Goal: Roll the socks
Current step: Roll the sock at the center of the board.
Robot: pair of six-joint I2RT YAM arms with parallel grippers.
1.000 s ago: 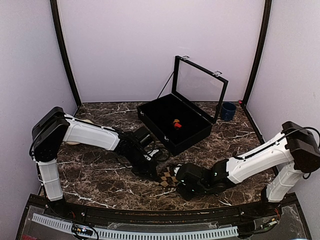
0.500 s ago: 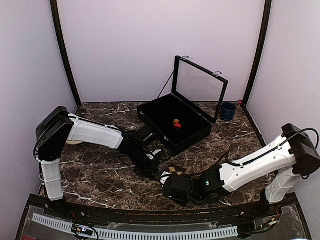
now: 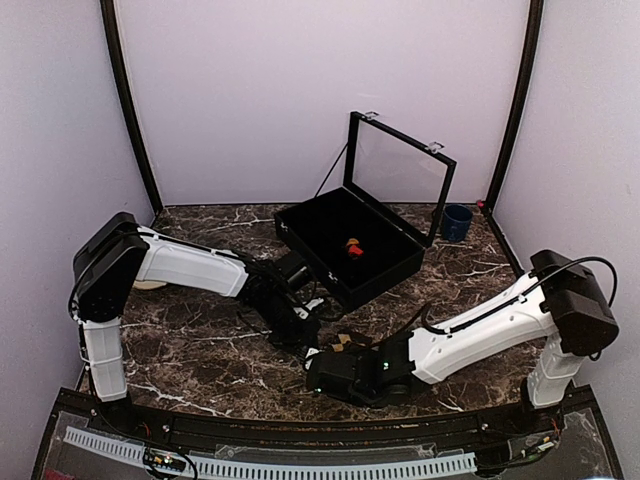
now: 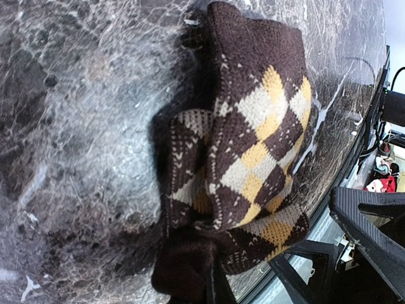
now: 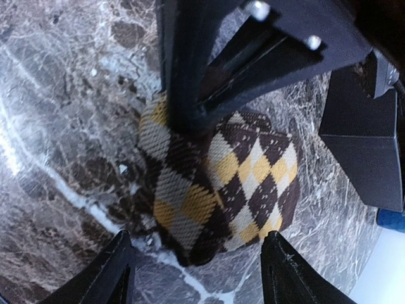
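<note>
- Catching the tan-diamond sock [image 4: 247, 145] lying bunched in a loose bundle on the table, near the front edge, right between the two grippers.
- Watching the left gripper [image 3: 306, 334] coming in from the left with fingers pressed together, pinching the sock's dark cuff end.
- Seeing the right gripper [image 5: 196, 247] hanging low over the sock with its fingers [image 5: 120, 266] spread wide, one on each side of the bundle and not touching it.
- Noticing the left gripper's black fingers cutting across the top of the right wrist view and covering the sock's far edge.
- Getting only a small patch of argyle from above, with the right arm's wrist hiding the rest.
- Finding an open black case [image 3: 390, 275] behind the sock, well apart, with its glass lid [image 3: 398, 172] standing upright.
- Spotting a small red-and-orange bundle [image 3: 351, 248] sitting inside the case, too small to make out further.
- Picking out a blue cup [image 3: 457, 222] just right of the case, by the back right corner.
- Counting two arms, two grippers, one sock on the table, one bundle in the case, one case, one cup.
- Working on a dark brown marble tabletop [image 3: 200, 350] veined in white, inside pale lilac walls [image 3: 250, 100].
</note>
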